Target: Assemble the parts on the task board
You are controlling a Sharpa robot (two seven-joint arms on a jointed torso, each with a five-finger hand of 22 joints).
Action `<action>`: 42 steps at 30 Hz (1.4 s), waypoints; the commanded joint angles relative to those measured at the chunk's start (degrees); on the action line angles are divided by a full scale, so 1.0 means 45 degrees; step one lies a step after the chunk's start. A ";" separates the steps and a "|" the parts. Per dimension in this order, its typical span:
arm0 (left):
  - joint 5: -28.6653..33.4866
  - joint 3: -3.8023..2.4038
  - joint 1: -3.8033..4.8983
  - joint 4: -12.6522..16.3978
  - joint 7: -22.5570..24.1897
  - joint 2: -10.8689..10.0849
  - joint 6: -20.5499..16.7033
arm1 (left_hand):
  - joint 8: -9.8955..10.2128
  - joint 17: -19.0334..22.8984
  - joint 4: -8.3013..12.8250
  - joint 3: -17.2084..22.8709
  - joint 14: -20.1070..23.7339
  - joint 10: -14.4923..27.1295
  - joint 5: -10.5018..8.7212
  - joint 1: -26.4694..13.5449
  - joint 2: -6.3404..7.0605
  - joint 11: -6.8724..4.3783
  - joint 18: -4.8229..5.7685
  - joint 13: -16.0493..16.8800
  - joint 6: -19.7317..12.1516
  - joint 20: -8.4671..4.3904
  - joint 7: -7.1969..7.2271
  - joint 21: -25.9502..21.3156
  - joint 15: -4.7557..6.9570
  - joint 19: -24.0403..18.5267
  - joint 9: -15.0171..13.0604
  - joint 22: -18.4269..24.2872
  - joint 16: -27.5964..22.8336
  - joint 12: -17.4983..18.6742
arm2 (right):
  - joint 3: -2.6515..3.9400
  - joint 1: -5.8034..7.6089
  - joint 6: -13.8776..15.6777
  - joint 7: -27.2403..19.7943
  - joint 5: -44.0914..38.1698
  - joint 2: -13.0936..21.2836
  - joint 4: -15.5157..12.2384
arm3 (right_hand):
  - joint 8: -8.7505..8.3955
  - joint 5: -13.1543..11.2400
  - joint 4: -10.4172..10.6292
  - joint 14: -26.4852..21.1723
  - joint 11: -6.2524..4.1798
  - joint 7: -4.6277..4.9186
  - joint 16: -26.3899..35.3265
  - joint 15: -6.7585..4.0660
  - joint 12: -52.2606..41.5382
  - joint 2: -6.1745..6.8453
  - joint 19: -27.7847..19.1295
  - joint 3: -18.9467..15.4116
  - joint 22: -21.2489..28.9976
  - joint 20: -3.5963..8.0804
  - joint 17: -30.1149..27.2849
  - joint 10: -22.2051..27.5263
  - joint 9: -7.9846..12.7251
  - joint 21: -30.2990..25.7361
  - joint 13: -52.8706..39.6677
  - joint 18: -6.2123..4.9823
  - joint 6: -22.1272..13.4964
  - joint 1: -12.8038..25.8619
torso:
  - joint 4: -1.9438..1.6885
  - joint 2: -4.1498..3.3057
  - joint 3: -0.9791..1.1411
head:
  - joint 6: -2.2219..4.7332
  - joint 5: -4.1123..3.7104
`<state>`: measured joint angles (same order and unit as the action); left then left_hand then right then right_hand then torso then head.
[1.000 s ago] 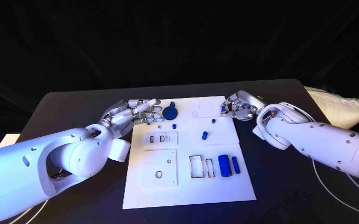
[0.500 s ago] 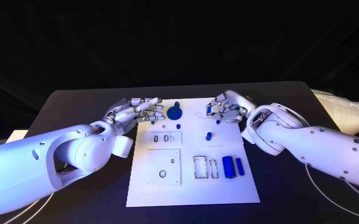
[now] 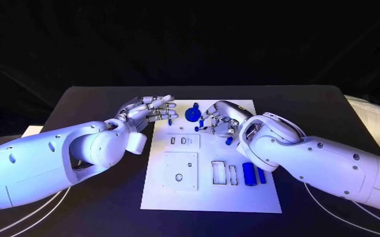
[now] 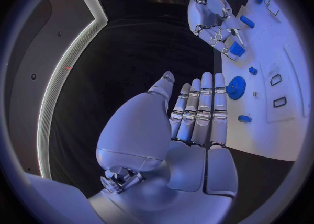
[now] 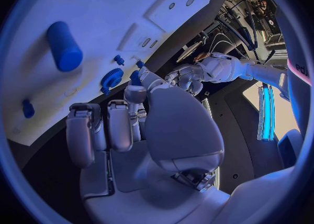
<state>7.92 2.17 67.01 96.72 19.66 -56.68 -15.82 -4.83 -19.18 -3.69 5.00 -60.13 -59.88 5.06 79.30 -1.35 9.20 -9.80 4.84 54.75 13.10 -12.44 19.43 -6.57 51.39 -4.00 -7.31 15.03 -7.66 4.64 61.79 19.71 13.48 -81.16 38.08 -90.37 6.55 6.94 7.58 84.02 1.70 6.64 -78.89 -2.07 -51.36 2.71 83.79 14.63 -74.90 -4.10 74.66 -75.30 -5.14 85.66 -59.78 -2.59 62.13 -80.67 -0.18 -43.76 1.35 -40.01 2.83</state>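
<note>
Two robot hands above the white task board (image 3: 207,193) mid-frame: left robot hand (image 3: 150,109) empty with fingers straight, right robot hand (image 3: 218,117) pinching a small blue part (image 3: 201,123), blue gear (image 3: 193,115) lying between them.

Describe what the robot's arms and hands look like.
Both arms are smooth, glossy white shells with rounded, bulbous joint housings and small dark screw holes. The left hand and right hand are silver metal with segmented fingers and pale pads on the palms. Thin white cables trail beneath the forearms.
</note>
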 commanded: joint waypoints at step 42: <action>-0.0159 -0.0014 0.0050 -0.0138 0.0191 0.0310 0.0072 | -0.0041 0.0029 0.0126 0.0013 -0.0071 -0.0077 -0.0058 0.0128 -0.0002 -0.0001 -0.0158 -0.0035 0.0035 -0.0014 0.0013 -0.0087 0.0004 -0.0121 -0.0003 0.0046 -0.0145 -0.0032 | -0.0378 -0.0376 -0.1383 0.1503 -0.2124 -0.1341 0.0270 | -0.0126 0.0306 -0.0047 0.0661 -0.0007 0.0029 0.0052 -0.0077 0.0105 0.0160 -0.0034 0.0037 -0.1161 0.0037 -0.0068 0.0011 0.0016 -0.0002 0.0048 0.0064 -0.0093 0.0328 | 0.0034 -0.0004 0.0025 | -0.0443 0.0435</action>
<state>7.66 2.15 67.16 96.10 19.89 -55.46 -16.26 -4.83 -19.14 -3.30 5.07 -60.12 -59.88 5.06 79.30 -1.35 9.20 -9.81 4.78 54.75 12.90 -12.44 19.18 -6.57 51.19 -3.98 -7.20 14.58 -7.65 2.98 60.18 14.85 19.91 -89.45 32.18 -89.04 6.17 7.98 7.42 84.02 1.72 6.62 -78.89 -2.06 -51.10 3.41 83.79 14.79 -74.93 -4.11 74.38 -75.32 -5.11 85.65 -59.59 -2.59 61.73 -79.54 -0.03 -43.77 1.47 -41.96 4.86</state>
